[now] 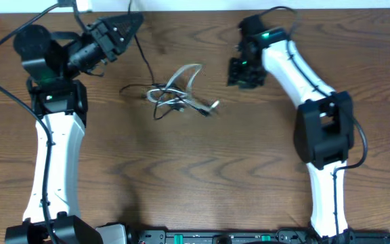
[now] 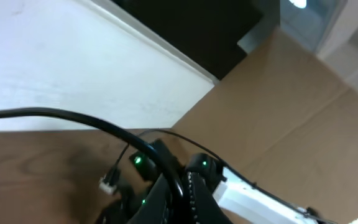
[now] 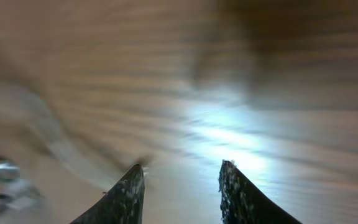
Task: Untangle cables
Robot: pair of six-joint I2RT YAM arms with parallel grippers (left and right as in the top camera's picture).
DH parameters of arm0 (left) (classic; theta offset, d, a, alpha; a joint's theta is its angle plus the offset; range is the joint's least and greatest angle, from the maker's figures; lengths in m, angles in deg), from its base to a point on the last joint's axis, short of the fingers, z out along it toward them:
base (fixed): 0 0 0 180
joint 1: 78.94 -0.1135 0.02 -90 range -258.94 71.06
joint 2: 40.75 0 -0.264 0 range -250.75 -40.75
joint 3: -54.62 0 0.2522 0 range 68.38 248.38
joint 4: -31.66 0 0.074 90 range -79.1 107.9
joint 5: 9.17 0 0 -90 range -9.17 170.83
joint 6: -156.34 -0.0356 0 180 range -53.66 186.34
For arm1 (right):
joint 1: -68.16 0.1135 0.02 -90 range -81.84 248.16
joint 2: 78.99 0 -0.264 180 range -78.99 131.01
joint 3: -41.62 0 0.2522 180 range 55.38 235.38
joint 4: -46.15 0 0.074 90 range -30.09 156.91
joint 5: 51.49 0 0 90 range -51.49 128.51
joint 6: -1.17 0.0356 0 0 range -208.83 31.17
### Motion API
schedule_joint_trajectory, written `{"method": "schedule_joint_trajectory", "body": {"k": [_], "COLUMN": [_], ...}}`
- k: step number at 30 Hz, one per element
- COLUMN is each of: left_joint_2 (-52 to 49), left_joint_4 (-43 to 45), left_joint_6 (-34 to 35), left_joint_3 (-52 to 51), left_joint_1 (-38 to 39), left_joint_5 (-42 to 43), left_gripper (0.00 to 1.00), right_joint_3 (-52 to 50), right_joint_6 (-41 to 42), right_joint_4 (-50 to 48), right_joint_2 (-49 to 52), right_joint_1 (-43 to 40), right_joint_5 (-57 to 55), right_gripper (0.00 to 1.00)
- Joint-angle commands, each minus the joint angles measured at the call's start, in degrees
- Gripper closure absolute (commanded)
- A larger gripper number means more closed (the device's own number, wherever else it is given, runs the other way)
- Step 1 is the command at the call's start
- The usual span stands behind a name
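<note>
The cables [image 1: 178,95] lie knotted on the counter [image 1: 215,169], between both grippers. The right gripper [image 3: 182,165], near them, is released and empty. The left gripper [image 1: 128,26] is clenched. The black cord [image 1: 144,61] runs toward it, so a pull there may tighten the knot.

bench [image 1: 202,169]: brown wood grain, smooth, sheen where light glares | white cord [image 1: 185,76]: smooth, slightly glossy plastic jacket | black cord [image 1: 143,57]: thin, matt | right tool [image 3: 182,171] fingers [image 3: 124,198]: black, rough, speckled | right arm shell [image 1: 303,68]: white glossy plastic | joint housing [image 1: 323,132]: black matt plastic | cardboard [image 2: 303,106]: brown, matt
</note>
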Motion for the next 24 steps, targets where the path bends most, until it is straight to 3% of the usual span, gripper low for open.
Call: {"method": "schedule_joint_trajectory", "body": {"k": [1, 3, 6, 9, 20, 22, 24], "left_joint_2": [1.0, 1.0, 1.0, 1.0, 1.0, 1.0, 1.0], "left_joint_4": [0.7, 0.8, 0.8, 0.8, 0.7, 0.7, 0.7], "left_joint_6": [4.7, 4.6, 4.6, 4.7, 4.7, 4.7, 4.7], "left_joint_3": [1.3, 1.3, 1.3, 1.3, 1.3, 1.3, 1.3], "left_joint_1": [0.4, 1.3, 2.3, 2.2, 2.2, 2.3, 2.3], "left_joint_5": [2.3, 1.9, 0.7, 0.7, 0.8, 0.8, 0.8], "left_gripper": [0.92, 0.92, 0.93, 0.93, 0.93, 0.93, 0.92], "right_joint_3": [-0.1, -0.1, -0.1, -0.1, -0.1, -0.1, -0.1], "right_joint_6": [-9.9, -15.8, -30.4, -34.6, -31.1, -31.1, -31.1], "right_joint_4": [-2.1, -4.3, -6.9, -8.9, -14.4, -14.5, -14.0], "right_joint_2": [0.0, 0.0, 0.0, 0.0, 0.0, 0.0, 0.0], "right_joint_1": [-2.3, -2.6, -1.3, 0.6, 5.2, 5.5, 6.3], "right_joint_5": [9.0, 18.5, 36.7, 41.7, 44.6, 44.5, 42.2], "right_gripper": [0.62, 0.56, 0.38, 0.30, 0.24, 0.27, 0.47]}}
